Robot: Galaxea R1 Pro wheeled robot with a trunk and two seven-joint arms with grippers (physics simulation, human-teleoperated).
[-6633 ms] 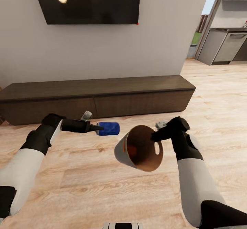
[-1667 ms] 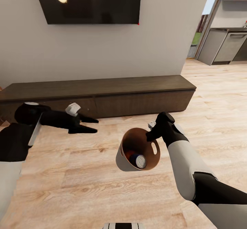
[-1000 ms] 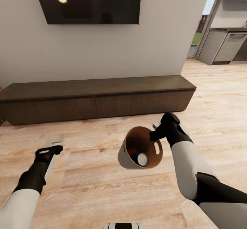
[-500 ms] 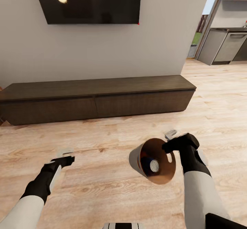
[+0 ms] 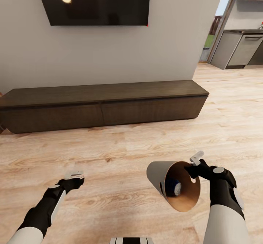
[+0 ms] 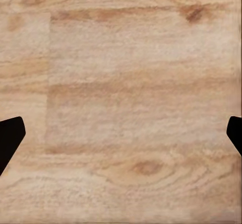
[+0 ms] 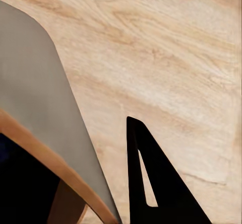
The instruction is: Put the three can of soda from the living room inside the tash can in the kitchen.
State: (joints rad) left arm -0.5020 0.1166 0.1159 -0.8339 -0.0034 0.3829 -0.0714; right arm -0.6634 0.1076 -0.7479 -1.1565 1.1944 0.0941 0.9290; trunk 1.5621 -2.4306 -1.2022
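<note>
My right gripper [image 5: 193, 170] is shut on the rim of the trash can [image 5: 162, 176], a pale grey tapered bin with an orange-brown inside, held tilted low over the wood floor with its mouth towards me. A dark blue soda can [image 5: 174, 187] with a silvery top lies inside it. The other two cans are hidden. In the right wrist view the bin's grey wall [image 7: 45, 103] stands beside one black finger [image 7: 161, 194]. My left gripper [image 5: 76, 180] hangs open and empty low at the left, its fingertips wide apart over bare floor [image 6: 121, 108].
A long dark bench [image 5: 102, 103] runs along the white wall under a black TV [image 5: 93, 2]. At the far right a doorway leads past the wall's end to grey kitchen cabinets [image 5: 239, 50]. Light wood floor [image 5: 120, 156] stretches between me and the bench.
The left gripper let the blue can go into the bin, then dropped low and back. The right arm brought the bin down, right and closer, tilting it further.
</note>
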